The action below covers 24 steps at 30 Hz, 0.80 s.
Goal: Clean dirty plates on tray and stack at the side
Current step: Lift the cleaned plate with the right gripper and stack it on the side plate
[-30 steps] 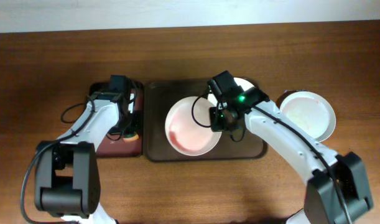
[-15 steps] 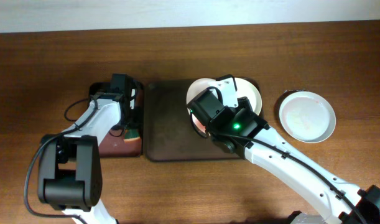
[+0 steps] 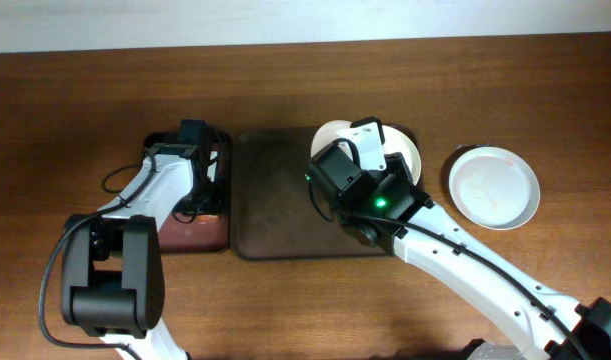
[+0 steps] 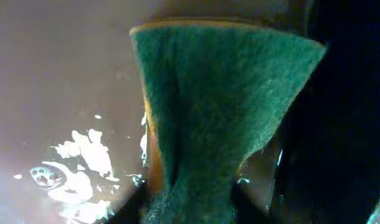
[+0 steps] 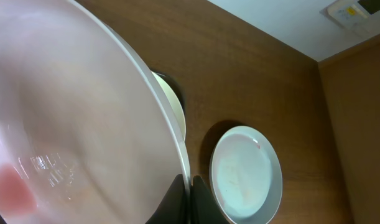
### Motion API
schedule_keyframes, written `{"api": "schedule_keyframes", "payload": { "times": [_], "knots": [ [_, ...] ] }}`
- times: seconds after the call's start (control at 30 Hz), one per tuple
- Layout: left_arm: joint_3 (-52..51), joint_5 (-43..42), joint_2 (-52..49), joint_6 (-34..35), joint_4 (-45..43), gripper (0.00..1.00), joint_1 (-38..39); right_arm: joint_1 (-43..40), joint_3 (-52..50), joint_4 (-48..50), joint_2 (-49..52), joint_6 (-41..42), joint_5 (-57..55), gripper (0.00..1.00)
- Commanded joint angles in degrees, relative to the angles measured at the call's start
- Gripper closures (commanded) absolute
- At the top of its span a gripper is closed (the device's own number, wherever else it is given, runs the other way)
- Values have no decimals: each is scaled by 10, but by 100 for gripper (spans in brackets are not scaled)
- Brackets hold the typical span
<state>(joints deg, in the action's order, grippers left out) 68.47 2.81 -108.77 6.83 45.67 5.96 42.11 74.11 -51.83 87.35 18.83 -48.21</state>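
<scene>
Status, both arms.

Right gripper (image 5: pixel 189 194): clamped on the rim of the lifted plate (image 5: pixel 71 112). The jaws are nearly together, with only the plate edge between them. The plate is tilted, off the tray (image 3: pixel 270 200) and up over its back right part. It fills most of the right wrist view: glossy, with a blurred pink smear low on the left of its face. Overhead, my right wrist covers most of it and only the white back edge shows.

Second plate (image 5: pixel 177 115): a cream sliver just past the lifted plate's rim, lying in the tray's back right corner. Can't tell if it has streaks, too much is hidden.

Third plate (image 3: pixel 493 187): flat on the bench (image 3: pixel 85 100), right of the tray and apart from it. It's mostly white, with a faint pink tint overhead. The right wrist view shows one small red fleck near its rim.

Left gripper (image 4: pixel 190 210): part open, still closing on the sponge (image 4: pixel 221 106). The green scrub face is toward the camera, with a yellow-orange layer along one edge. It's pinched in at the bottom, so it fans out wide above. I'm over the narrow tray (image 3: pixel 185 232), just left of the dark one. Its reddish floor is wet, with bright glints. Can't tell if the sponge touches it.
</scene>
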Motion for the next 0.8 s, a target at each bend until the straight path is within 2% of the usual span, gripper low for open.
{"api": "schedule_keyframes", "payload": {
  "times": [0.0,0.13,0.17,0.2,0.23,0.27,0.37,0.43,0.47,0.53,0.63,0.77],
  "knots": [
    [5,-1,-1,-3,1,100,-2,3,12,2,-12,0,-20,96],
    [17,17,8,-3,25,100,-4,3,13,2,-12,0,-20,96],
    [27,14,18,-3,34,76,-5,2,17,2,-16,1,-20,96],
    [29,0,34,-3,34,46,-5,2,26,2,-22,1,-20,96],
    [29,-13,46,-3,33,31,-5,2,34,3,-27,1,-29,96],
    [29,-17,59,-3,28,24,-5,1,47,5,-32,1,-54,96],
    [29,-19,60,-3,26,21,-3,-28,52,5,-48,29,-63,96],
    [29,-24,60,-3,25,21,-5,-19,52,5,-49,-53,-48,96],
    [29,-25,60,-3,23,21,-5,-11,52,-3,-50,-57,-69,96],
    [29,-26,60,-3,23,21,-4,-35,52,-2,-55,33,-69,96],
    [29,-26,60,-3,24,21,-4,-103,52,-2,-55,47,31,96],
    [29,-26,60,-3,24,21,-4,-317,52,-9,-55,58,308,96]
  ]
}}
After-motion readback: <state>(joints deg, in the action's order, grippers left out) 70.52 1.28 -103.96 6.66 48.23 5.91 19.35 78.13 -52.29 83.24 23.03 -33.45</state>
